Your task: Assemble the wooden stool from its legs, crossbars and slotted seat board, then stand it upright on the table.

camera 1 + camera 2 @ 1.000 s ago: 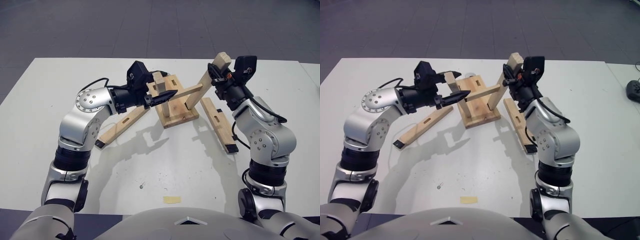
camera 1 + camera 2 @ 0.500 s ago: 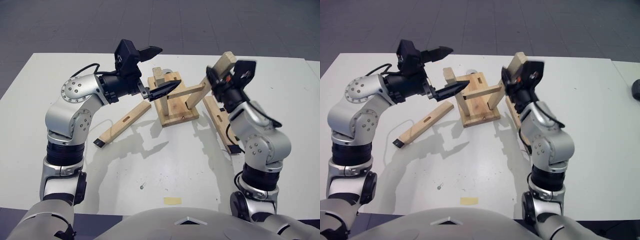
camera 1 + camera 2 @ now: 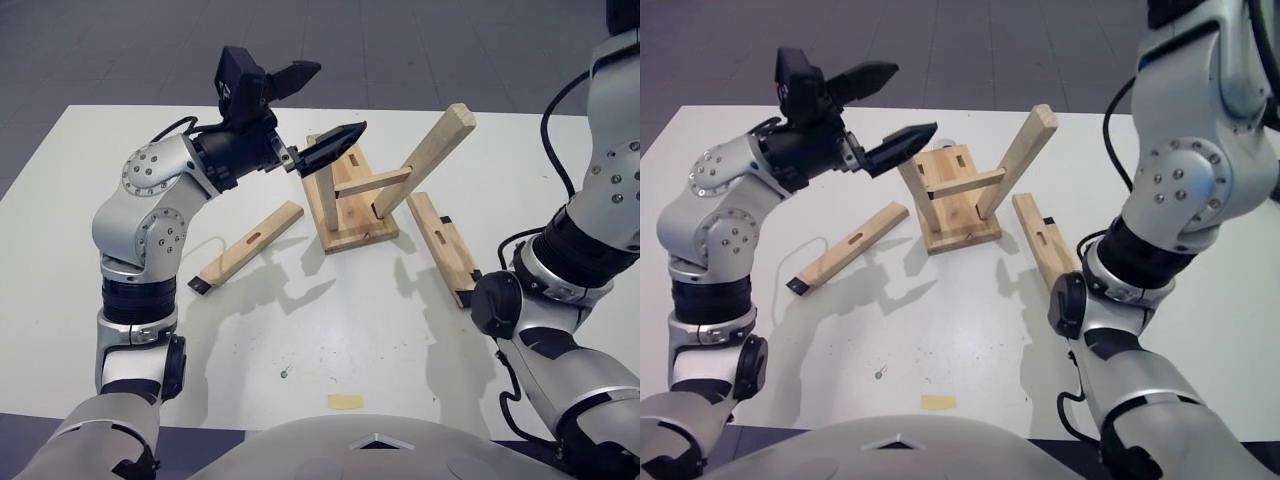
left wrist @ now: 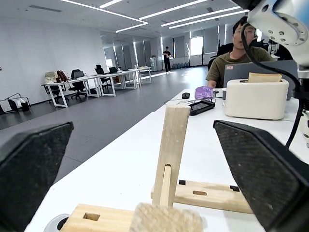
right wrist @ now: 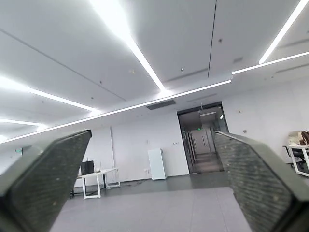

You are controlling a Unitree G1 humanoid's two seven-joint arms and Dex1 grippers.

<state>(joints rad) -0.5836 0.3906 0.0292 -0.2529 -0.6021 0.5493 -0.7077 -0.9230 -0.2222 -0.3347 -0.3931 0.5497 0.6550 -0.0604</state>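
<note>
— Where was the stool?

— Half built, on the white table (image 3: 330,330), toward its far middle. The seat board (image 3: 357,228) lay flat. Two legs rose from it: the upright leg (image 3: 322,198) on the robot's left side, and the tilted leg (image 3: 425,160), which leaned away to the right. The crossbar (image 3: 372,183) ran between them.

— And the other parts?

— The left loose leg (image 3: 248,245) lay flat on the table, just left of the board and apart from it. The right loose leg (image 3: 442,245) lay flat on the other side, near the foot of the tilted leg. Each had a slot and a dark end facing the robot.

— The grippers?

— The left gripper (image 3: 341,96) hung above the upright leg with its fingers spread wide and nothing between them. The right gripper (image 5: 152,133) was raised high, facing the ceiling, its fingers likewise parted and bare.

— Anything smaller?

— A scrap of yellow tape (image 3: 345,400) lay near the table's front edge.
</note>
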